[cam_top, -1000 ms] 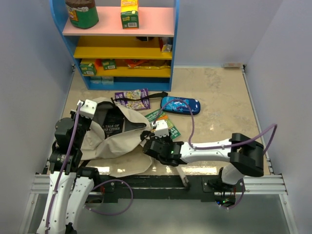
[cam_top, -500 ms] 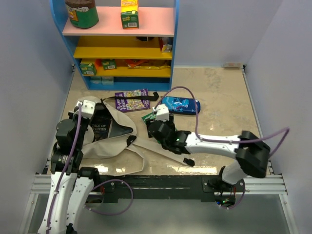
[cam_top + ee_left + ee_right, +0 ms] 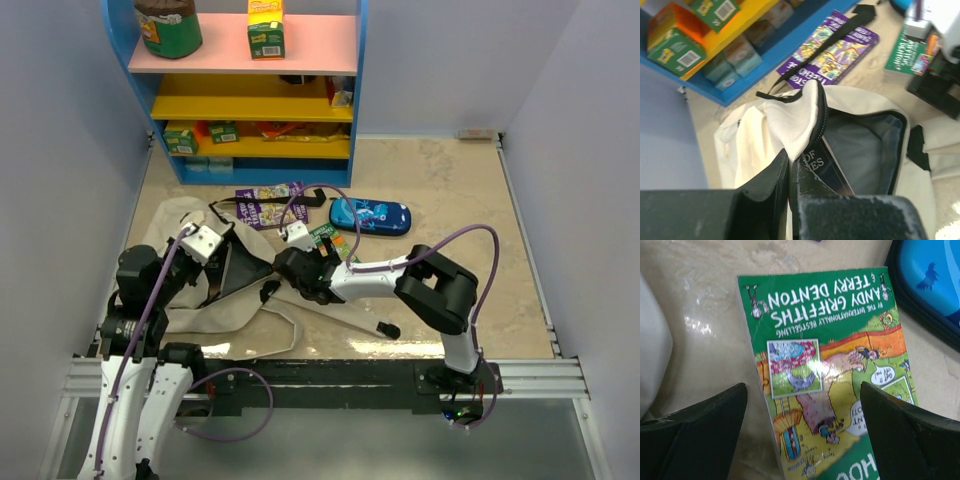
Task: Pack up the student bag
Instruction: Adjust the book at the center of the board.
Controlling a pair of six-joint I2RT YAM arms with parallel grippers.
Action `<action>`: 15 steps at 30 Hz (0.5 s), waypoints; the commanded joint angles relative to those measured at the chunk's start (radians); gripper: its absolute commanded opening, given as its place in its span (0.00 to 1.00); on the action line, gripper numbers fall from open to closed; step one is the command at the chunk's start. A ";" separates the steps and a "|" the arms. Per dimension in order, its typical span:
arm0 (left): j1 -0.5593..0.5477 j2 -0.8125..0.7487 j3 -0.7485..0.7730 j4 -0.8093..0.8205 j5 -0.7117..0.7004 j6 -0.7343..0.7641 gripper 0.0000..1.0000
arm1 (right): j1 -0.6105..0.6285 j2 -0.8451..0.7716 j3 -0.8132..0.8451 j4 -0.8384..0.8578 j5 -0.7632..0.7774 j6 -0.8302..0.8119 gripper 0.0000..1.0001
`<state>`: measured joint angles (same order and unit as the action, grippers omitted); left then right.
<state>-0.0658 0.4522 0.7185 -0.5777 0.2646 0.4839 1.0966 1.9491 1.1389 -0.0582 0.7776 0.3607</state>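
The beige student bag (image 3: 215, 300) lies at the left of the table, its mouth held up and open. My left gripper (image 3: 207, 243) is shut on the bag's zip rim (image 3: 799, 120). A black book (image 3: 830, 167) sits inside the bag. My right gripper (image 3: 296, 262) is open, low over the green book (image 3: 832, 370), one finger beside it, the other over its cover. The green book also shows in the top view (image 3: 328, 238). A purple book (image 3: 268, 203) lies behind the bag under a black-ended strap (image 3: 832, 42). A blue pencil case (image 3: 370, 215) lies to the right.
A blue and yellow shelf unit (image 3: 250, 90) with boxes and a jar stands at the back. A beige strap (image 3: 335, 315) with a black end trails toward the front edge. Grey walls close both sides.
My right gripper has let go of the bag and swung back and left to hover over the green book. My left gripper has moved right, still holding the bag rim.
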 commanded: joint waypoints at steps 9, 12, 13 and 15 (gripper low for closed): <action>0.003 -0.073 0.050 0.013 0.131 0.051 0.00 | -0.055 0.059 -0.090 -0.008 -0.284 0.115 0.60; 0.003 -0.072 0.048 0.013 0.133 0.050 0.00 | -0.058 0.063 -0.123 0.032 -0.362 0.138 0.35; 0.003 -0.073 0.045 0.013 0.136 0.048 0.00 | -0.060 0.060 -0.145 0.053 -0.373 0.148 0.25; 0.003 -0.078 0.042 0.012 0.136 0.048 0.00 | -0.060 0.053 -0.154 0.054 -0.385 0.158 0.05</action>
<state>-0.0658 0.4522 0.7238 -0.6224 0.3431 0.5190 1.0573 1.9182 1.0786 0.0933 0.6300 0.4061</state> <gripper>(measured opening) 0.079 0.193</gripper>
